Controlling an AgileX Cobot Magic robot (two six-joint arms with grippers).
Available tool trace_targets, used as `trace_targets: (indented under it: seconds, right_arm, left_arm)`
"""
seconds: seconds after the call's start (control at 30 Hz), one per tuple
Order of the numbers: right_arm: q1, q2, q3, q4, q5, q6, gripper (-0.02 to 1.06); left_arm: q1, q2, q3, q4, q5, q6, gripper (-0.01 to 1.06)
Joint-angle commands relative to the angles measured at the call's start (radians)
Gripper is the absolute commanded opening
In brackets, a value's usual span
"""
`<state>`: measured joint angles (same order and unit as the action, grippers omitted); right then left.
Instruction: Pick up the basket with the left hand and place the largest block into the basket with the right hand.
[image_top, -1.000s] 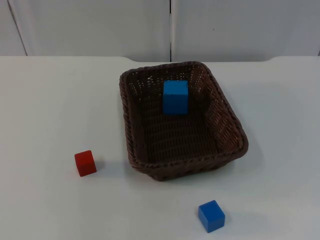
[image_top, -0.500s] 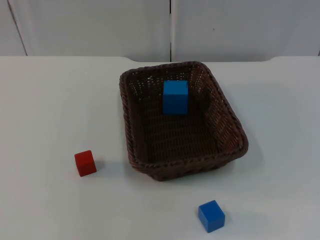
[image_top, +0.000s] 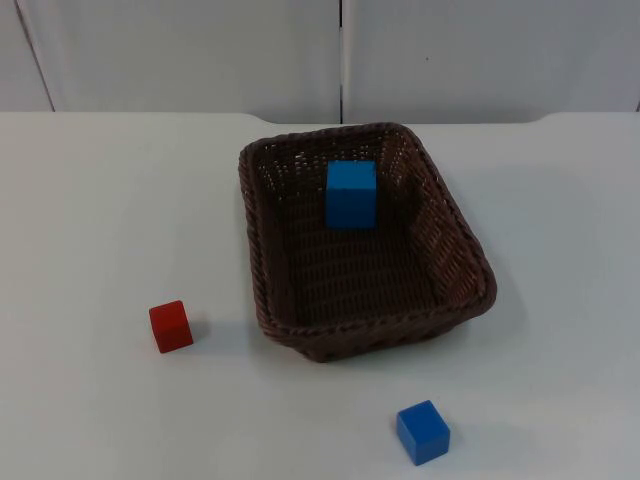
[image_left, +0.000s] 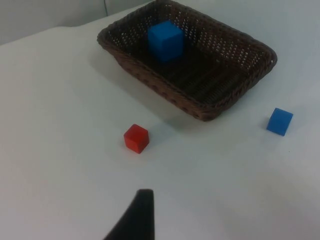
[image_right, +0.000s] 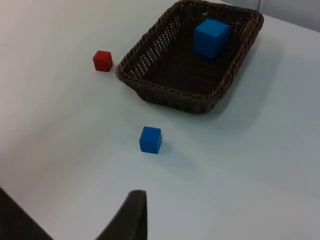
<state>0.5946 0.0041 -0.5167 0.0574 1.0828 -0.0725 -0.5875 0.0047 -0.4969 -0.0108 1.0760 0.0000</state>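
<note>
A: What do we have nearest to us on the white table (image_top: 90, 220)?

B: The small blue block (image_top: 423, 432) sits closest, alone on the table, in front of the basket's near right corner and clear of it. We see it too from the left wrist (image_left: 279, 121) and the right wrist (image_right: 150, 139).

A: And next?

B: The small red block (image_top: 171, 326), to the left of the basket's near edge, apart from it. Then the brown wicker basket (image_top: 300, 335), resting flat on the table. Inside it, toward the far end, stands the largest block, the big blue block (image_top: 351, 194), upright on the basket floor.

A: What can we say of the grippers?

B: From the left wrist we make out one black fingertip, from the right wrist two: the left gripper (image_left: 135, 220) hangs above bare table short of the red block (image_left: 136, 138), the right gripper (image_right: 127, 217) above bare table short of the small blue block. Both hold nothing; the right gripper's fingers are spread wide, but whether the left's are spread wide or closed narrow we cannot tell.

A: And farthest back?

B: The grey partition wall (image_top: 200, 50).
</note>
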Motion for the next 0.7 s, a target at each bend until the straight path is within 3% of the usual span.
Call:
trace_targets:
  seconds: [0.0,0.13,0.47,0.67]
  right_arm:
    - [-0.004,-0.004,0.001,-0.001,-0.003,0.001,1.05]
    - [-0.004,-0.004,0.001,-0.001,-0.003,0.001,1.05]
    - [-0.004,-0.004,0.001,-0.001,-0.003,0.003,1.05]
    - [-0.004,-0.004,0.001,-0.001,-0.003,0.002,1.05]
  left_arm:
    - [0.0,-0.005,0.003,0.001,-0.001,-0.007,1.05]
    - [0.054,-0.005,0.003,0.001,-0.001,-0.007,1.05]
    - [0.316,-0.005,0.003,0.001,-0.001,-0.007,1.05]
    - [0.411,-0.005,0.003,0.001,-0.001,-0.007,1.05]
